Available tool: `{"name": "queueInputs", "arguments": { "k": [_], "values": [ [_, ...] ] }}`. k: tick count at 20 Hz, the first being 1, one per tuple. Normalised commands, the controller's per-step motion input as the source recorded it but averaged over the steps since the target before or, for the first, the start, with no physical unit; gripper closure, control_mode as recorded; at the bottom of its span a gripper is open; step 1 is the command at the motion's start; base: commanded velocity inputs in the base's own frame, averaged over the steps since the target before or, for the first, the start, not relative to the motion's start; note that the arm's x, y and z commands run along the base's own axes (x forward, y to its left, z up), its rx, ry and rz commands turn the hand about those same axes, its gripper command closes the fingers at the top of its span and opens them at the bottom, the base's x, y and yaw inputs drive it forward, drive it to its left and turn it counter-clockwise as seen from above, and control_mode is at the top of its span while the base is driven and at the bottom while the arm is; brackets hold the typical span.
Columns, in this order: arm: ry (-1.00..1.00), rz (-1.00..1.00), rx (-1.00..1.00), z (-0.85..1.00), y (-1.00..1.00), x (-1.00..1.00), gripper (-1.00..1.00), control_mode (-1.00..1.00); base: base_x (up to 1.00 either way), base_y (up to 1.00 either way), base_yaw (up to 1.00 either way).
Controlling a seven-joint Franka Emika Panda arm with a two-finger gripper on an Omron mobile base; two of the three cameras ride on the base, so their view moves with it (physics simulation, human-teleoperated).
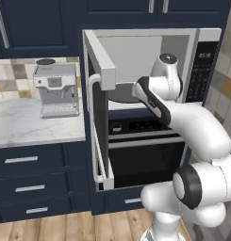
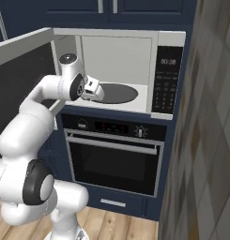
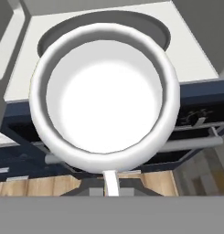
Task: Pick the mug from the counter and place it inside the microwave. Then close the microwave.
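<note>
Hand view: mug (image 3: pixel 104 100), seen from above, clamped in the closed gripper (image 3: pixel 110 180) just before the front edge of the microwave (image 2: pixel 135 101) floor; open room lies ahead over the turntable (image 2: pixel 117 93) (its near rim hidden by the mug). Door (image 1: pixel 100 127) swung wide left; fingertips in view, gripping the mug's handle

Microwave (image 2: pixel 135 61) cavity open toward arm; turntable (image 2: pixel 117 93) bare, headroom above it free. Door (image 1: pixel 100 108) swung out left, walling off left approach from counter (image 1: pixel 37 120). Control strip (image 2: pixel 162 82) bounds right side. Held mug (image 3: pixel 104 98) at cavity's near edge.
</note>
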Motion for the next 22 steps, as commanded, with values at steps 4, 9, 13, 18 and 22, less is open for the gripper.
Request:
{"name": "queueInputs", "arguments": {
  "k": [4, 9, 13, 18, 22],
  "values": [
    [0.0, 0.0, -0.02, -0.07, 0.02, 0.26, 1.0, -1.0, 0.0, 0.0, 0.0],
    [0.0, 0.0, 0.0, 0.0, 0.0, 0.41, 1.0, -1.0, 0.0, 0.0, 0.0],
    [0.0, 0.0, 0.0, 0.0, 0.0, 0.47, 1.0, -1.0, 0.0, 0.0, 0.0],
    [0.0, 0.0, 0.0, 0.0, 0.0, 0.37, 1.0, -1.0, 0.0, 0.0, 0.0],
    [0.0, 0.0, -0.01, -0.03, 0.0, 0.21, 1.0, -1.0, 0.0, 0.0, 0.0]
  ]
}}
